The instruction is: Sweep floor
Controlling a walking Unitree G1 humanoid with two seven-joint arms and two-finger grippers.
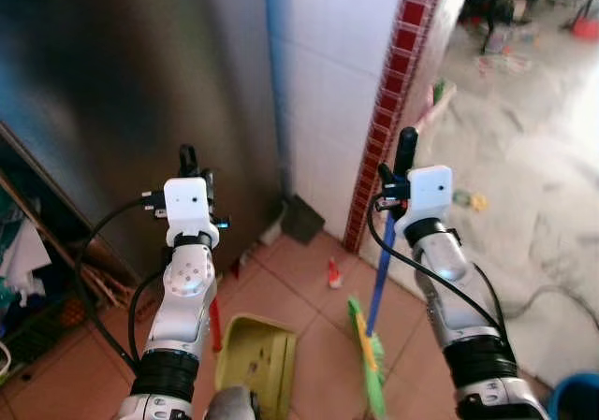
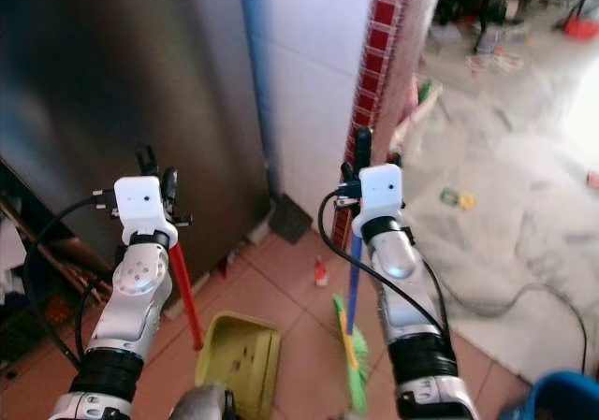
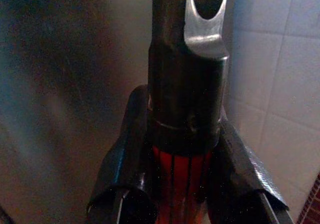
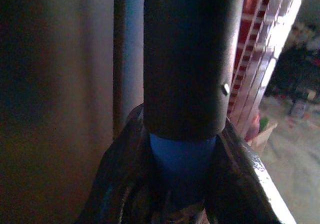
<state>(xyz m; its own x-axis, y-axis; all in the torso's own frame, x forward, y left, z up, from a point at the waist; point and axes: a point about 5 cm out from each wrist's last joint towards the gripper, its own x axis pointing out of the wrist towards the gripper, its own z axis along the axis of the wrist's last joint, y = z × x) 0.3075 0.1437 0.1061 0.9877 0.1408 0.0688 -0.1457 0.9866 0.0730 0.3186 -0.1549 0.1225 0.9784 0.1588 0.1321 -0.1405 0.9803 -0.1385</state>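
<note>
My right gripper [image 1: 401, 179] is shut on the broom handle [image 1: 378, 280], a blue pole with a black grip at its top [image 4: 185, 59]. The green broom head [image 1: 370, 354] rests on the terracotta tiles below. My left gripper [image 1: 192, 172] is shut on the dustpan's red handle [image 2: 185, 294], which ends in a black cap [image 3: 185, 79]. The yellow-green dustpan [image 1: 255, 350] sits on the floor between my arms. A small red and white scrap [image 1: 334, 273] lies on the tiles near the wall corner.
A dark metal cabinet face [image 1: 122, 83] stands close ahead left, beside a white tiled wall [image 1: 328, 74] with a red tile strip [image 1: 388, 102]. A grey floor [image 1: 524, 158] with scattered litter opens to the right. A blue bucket [image 1: 576, 397] sits low right. A cable [image 1: 547, 298] crosses the floor.
</note>
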